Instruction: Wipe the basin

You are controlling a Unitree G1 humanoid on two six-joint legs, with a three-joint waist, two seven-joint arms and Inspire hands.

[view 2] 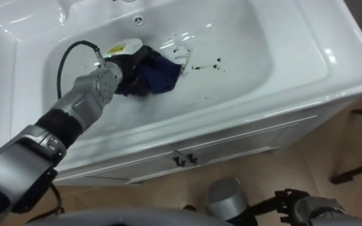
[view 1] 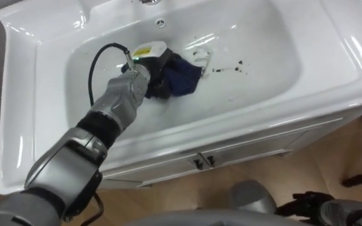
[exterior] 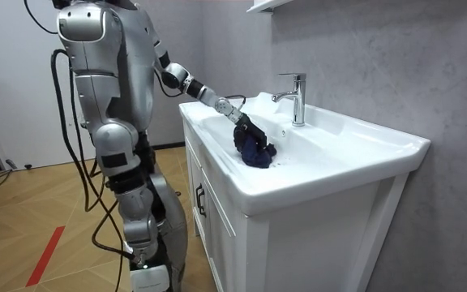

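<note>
**A:** Where's the cloth?

**B:** The dark blue cloth is bunched on the floor of the white basin, left of centre. The left hand is on it, fingers curled round the wad and pressing it onto the porcelain. The right hand hangs low at the near right, in front of the vanity cabinet. It is open and empty.

**A:** And the dirt?

**B:** There's a scatter of dark specks just right of the cloth, with a few thin streaks at the cloth's far edge. The rest of the bowl looks clean, so I'd judge the wiping is only partly done.

**A:** What could spoil it from here?

**B:** Mostly smearing. The cloth is balled up, so only a small patch touches the porcelain. A sweep to the right could drag the specks into streaks rather than lift them.

**A:** Anything else?

**B:** The glazed surface is slick and slopes. If the hand loosens, the wad could slide out and the bare fingers would scrape the bowl. A stroke that runs too far back would bring the hand close to the chrome tap on the far rim.
</note>
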